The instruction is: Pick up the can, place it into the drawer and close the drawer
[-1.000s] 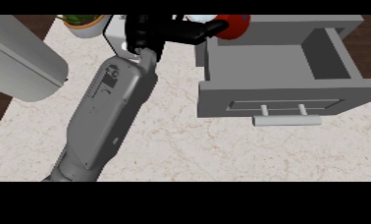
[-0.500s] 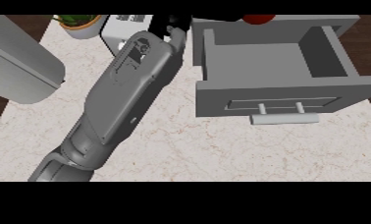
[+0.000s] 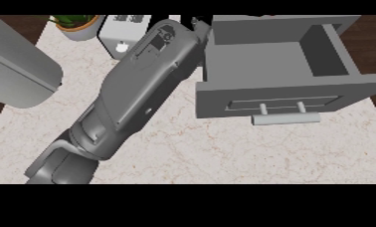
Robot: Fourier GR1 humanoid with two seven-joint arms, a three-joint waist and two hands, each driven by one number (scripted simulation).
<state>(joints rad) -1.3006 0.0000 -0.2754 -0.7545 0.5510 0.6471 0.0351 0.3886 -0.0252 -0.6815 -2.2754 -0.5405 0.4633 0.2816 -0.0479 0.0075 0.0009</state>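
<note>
Up front, one pale marbled table [image 3: 220, 156]. One grey forearm [image 3: 140, 91] slants up-left of one grey boxy drawer [image 3: 279, 69], pulled open, w/ one bar handle [image 3: 285, 118]. Far edge: one white toaster [image 3: 121, 34], one potted plant [image 3: 75, 24]. Robot hand [image 3: 197, 23] barely shows, grip can't tell. Can not visible.

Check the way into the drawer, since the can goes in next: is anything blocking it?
Nothing visible does: the drawer stands open, its inside bare. The can itself does not show clearly.
</note>
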